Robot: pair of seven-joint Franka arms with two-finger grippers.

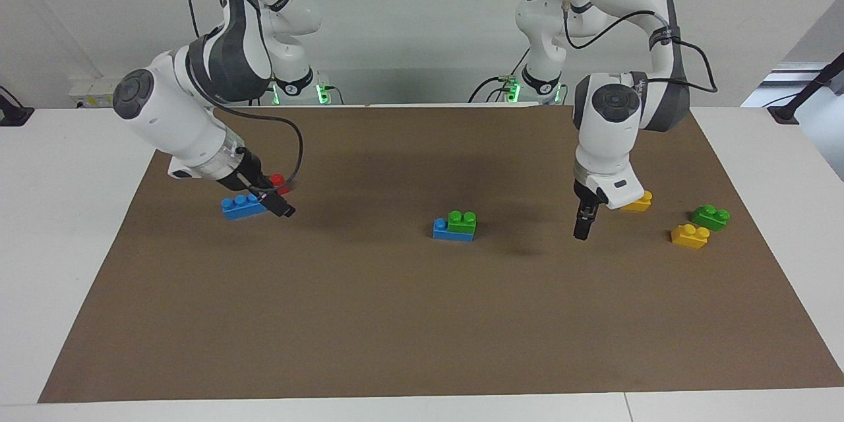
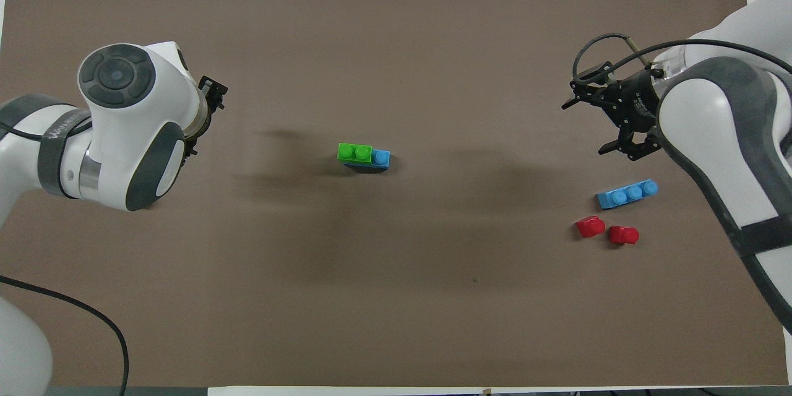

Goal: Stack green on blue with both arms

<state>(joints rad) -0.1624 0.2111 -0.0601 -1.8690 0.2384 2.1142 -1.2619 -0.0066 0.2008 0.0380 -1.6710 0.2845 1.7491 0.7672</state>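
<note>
A green brick (image 1: 462, 220) sits on one end of a blue brick (image 1: 442, 229) at the middle of the mat, leaving one blue stud bare; the pair also shows in the overhead view, green (image 2: 354, 152) on blue (image 2: 381, 158). My left gripper (image 1: 583, 229) points straight down above the mat, between that stack and the bricks at the left arm's end, holding nothing. My right gripper (image 1: 282, 207) is open and empty, high up near a second blue brick (image 1: 242, 206), which also shows in the overhead view (image 2: 627, 193). It touches neither.
A second green brick (image 1: 711, 216) and two yellow bricks (image 1: 690, 235) (image 1: 638, 201) lie at the left arm's end, hidden under the arm in the overhead view. Two red bricks (image 2: 590, 226) (image 2: 624, 234) lie by the second blue brick, nearer to the robots.
</note>
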